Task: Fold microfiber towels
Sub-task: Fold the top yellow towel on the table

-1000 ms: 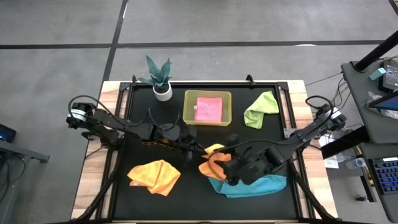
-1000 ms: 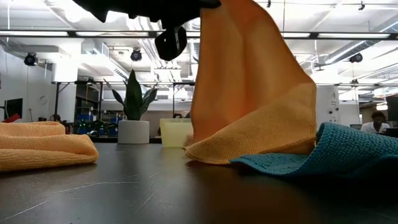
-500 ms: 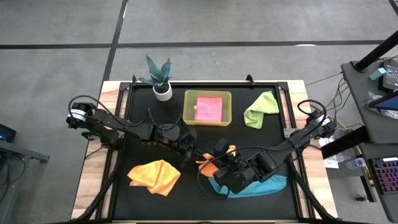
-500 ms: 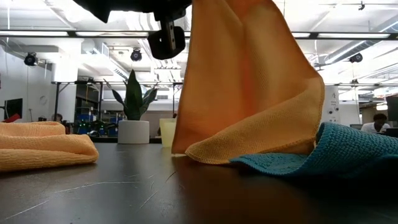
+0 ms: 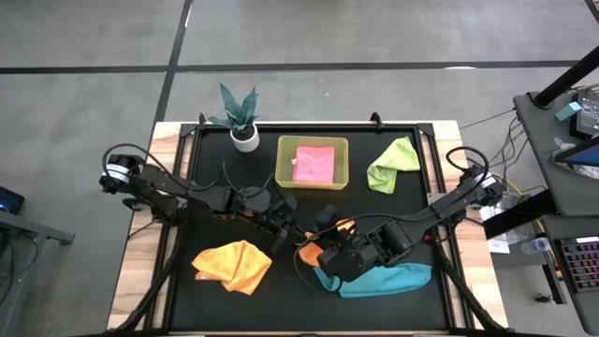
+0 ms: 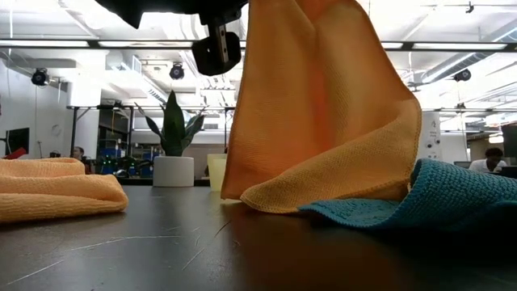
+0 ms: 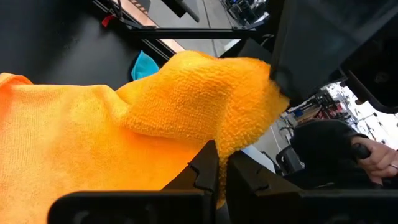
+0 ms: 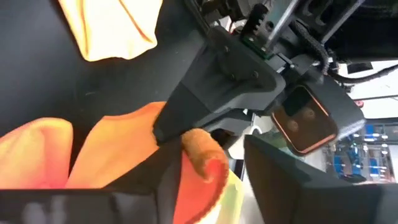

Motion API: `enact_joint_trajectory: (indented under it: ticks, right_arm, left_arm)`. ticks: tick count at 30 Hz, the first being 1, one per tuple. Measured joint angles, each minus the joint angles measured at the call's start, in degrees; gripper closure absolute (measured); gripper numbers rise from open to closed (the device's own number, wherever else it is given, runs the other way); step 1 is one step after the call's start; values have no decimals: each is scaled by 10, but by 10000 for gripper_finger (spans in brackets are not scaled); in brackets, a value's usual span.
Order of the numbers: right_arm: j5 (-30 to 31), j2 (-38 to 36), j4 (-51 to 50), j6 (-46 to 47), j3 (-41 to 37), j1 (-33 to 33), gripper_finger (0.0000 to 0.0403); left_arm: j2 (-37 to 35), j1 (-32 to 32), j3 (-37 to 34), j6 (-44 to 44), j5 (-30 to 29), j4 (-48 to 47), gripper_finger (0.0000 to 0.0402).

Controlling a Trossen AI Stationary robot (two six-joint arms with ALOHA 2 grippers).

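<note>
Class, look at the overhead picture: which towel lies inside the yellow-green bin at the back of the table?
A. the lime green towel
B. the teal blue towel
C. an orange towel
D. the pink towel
D: the pink towel lies flat within the walls of the bin; the other towels are all outside it on the table.

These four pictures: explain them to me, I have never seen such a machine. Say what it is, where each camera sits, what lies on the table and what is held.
It is a robot with two dark arms at a black table. One camera looks straight down, one sits at table height, one rides on each wrist. On the table lie a crumpled orange towel, a teal towel, a lime green towel, a potted plant and a yellow-green bin holding a pink towel. The left gripper is shut on a second orange towel, lifted in the middle. The right gripper reaches for the same towel.
</note>
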Motion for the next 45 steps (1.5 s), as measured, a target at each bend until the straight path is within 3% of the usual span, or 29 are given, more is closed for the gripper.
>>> enact_joint_trajectory:
  ticks: [8,11,17,26,30,37,45]
  right_arm:
    - [-13,0,2,12,0,0,352]
    - [-24,-3,4,36,3,0,387]
    - [-27,-40,1,105,4,0,394]
    - [-29,-102,-14,184,5,3,394]
    - [-29,-116,-14,204,5,4,394]
    - [-29,-132,-16,209,5,10,394]
    - [-25,-159,-42,238,5,34,394]
  left_arm:
    - [0,0,-1,6,0,1,402]
    - [0,1,-1,57,-8,2,402]
    - [-1,3,-1,165,-37,43,386]
    - [-1,19,-5,295,-45,76,284]
    - [16,20,-10,358,-45,73,259]
    - [52,20,-25,376,-44,19,272]
    - [50,16,-24,375,-44,-106,336]
